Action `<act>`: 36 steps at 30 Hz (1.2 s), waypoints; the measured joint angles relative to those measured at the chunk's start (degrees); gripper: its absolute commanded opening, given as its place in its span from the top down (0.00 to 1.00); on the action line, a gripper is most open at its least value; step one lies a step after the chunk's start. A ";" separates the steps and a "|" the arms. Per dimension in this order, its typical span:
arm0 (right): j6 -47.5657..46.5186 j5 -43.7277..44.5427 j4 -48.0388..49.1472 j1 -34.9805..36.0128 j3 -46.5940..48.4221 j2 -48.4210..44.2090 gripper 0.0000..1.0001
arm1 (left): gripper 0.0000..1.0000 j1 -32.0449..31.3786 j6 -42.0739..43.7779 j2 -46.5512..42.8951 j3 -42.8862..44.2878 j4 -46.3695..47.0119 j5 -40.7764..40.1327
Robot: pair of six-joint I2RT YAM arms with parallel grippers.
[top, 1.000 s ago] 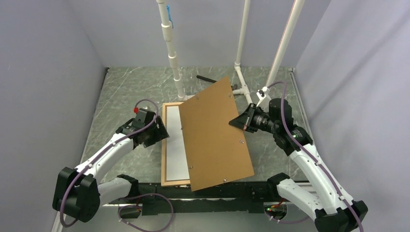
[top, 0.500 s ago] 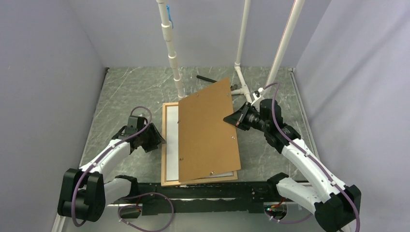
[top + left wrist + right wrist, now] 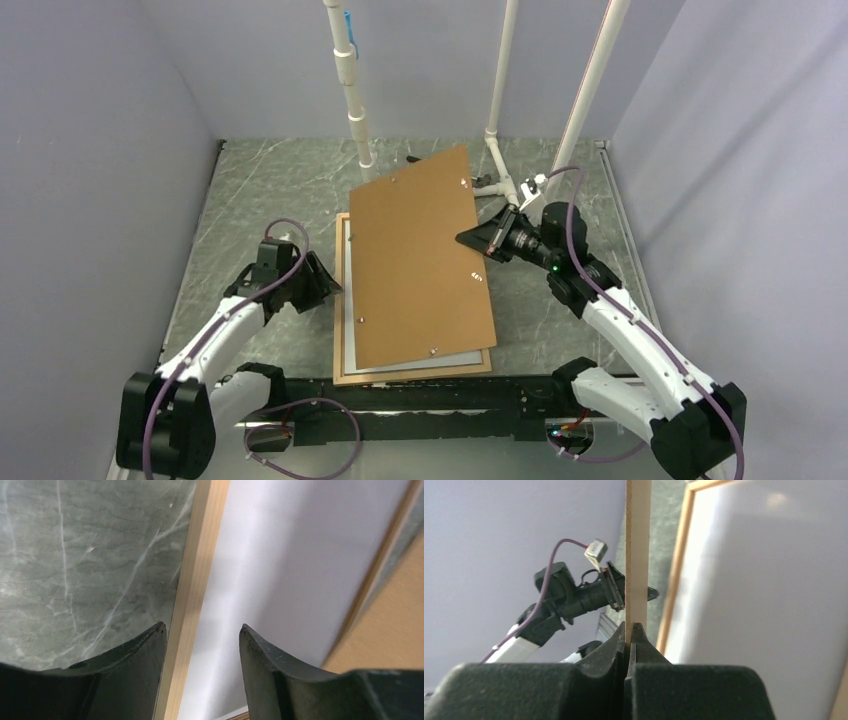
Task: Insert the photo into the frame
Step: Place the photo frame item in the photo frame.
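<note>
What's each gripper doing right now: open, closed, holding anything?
Left gripper: open, holding nothing, fingers either side of the frame edge.
Right gripper: closed, pinching the edge of the brown board.

Place: robot test cell in a lab, plainly
Walls: bare lilac-grey panels closing in three sides
Surface: green marble-look tabletop
Rigging: white plastic pipes upright at the back
Hardware: left arm, right arm, both bolted at the near edge
</note>
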 measured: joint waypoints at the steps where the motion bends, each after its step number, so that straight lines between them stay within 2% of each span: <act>1: 0.33 -0.85 0.76 -0.07 -0.13 -1.07 1.00 | 0.39 0.17 0.11 -1.60 0.02 -0.48 -0.22; 5: 2.56 -4.46 6.80 -0.66 -0.50 -6.16 1.00 | 0.39 0.72 0.13 -8.50 0.33 -1.25 -0.83; 10: 10.32 -8.92 22.05 -2.95 -2.78 -11.37 1.00 | 0.39 0.96 0.02 -13.88 1.11 -1.64 -0.52; 14: 21.29 -12.46 39.28 -6.56 -8.59 -10.73 1.00 | 0.39 1.05 -0.22 -15.17 2.23 -2.05 0.94; 17: 28.00 -14.49 48.43 -8.79 -12.72 -8.13 1.00 | 0.39 1.16 -1.05 -17.11 3.80 -2.67 2.19; 21: 30.58 -15.82 49.70 -9.75 -15.43 -7.21 1.00 | 0.37 1.16 -1.44 -19.37 6.84 -3.45 3.45; 28: 28.79 -18.75 47.58 -9.73 -14.97 -10.05 1.00 | 0.35 1.16 -1.46 -22.73 12.39 -6.27 2.10; 32: 27.54 -20.55 44.98 -9.68 -14.86 -10.67 1.00 | 0.35 1.16 -1.33 -24.46 13.18 -8.33 -0.57; 36: 25.35 -22.12 40.06 -9.68 -14.86 -11.41 1.00 | 0.36 1.16 -0.35 -22.23 15.76 -10.95 -1.70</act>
